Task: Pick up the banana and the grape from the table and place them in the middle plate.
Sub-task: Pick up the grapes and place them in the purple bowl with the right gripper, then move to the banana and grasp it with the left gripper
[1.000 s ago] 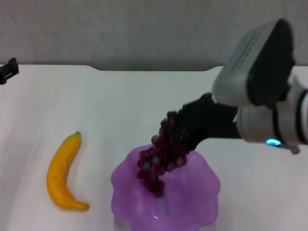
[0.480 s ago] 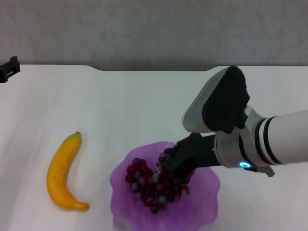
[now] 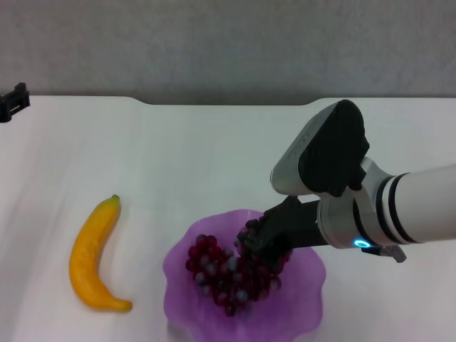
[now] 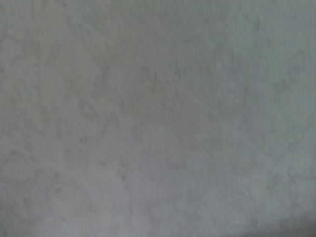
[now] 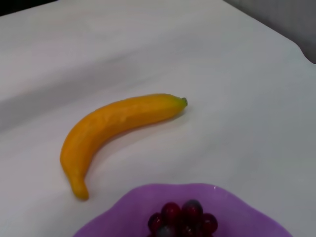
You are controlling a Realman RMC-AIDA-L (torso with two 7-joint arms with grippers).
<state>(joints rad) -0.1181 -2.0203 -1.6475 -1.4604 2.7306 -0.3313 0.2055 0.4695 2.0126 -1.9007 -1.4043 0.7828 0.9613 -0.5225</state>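
The grape (image 3: 229,279), a lumpy bunch of small round dark red-purple berries with a few frosted pale ones, lies inside the plate (image 3: 299,306), a translucent purple dish with a wavy scalloped rim that sits at the near edge of the table (image 3: 199,164) in the head view. The right gripper (image 3: 258,242) reaches in from the right, its black fingers low over the plate's right half and touching the bunch's right end; whether the jaws are clamped on the berries or parted cannot be told, since the dark fingers merge with the fruit. The banana (image 3: 95,256), smooth, curved and orange-yellow with a small dark green stem tip pointing away from the robot, lies flat on the bare white top to the left of the plate, near it but not touching; the right wrist view shows the same gap of white between the banana (image 5: 116,131) and the plate's rim (image 5: 123,207). Wide open tabletop stretches beyond both, up to the far edge with its shallow notch. The left gripper's black tip shows at the far left edge of the head view. The left wrist camera sees only a mottled grey surface (image 4: 158,118).
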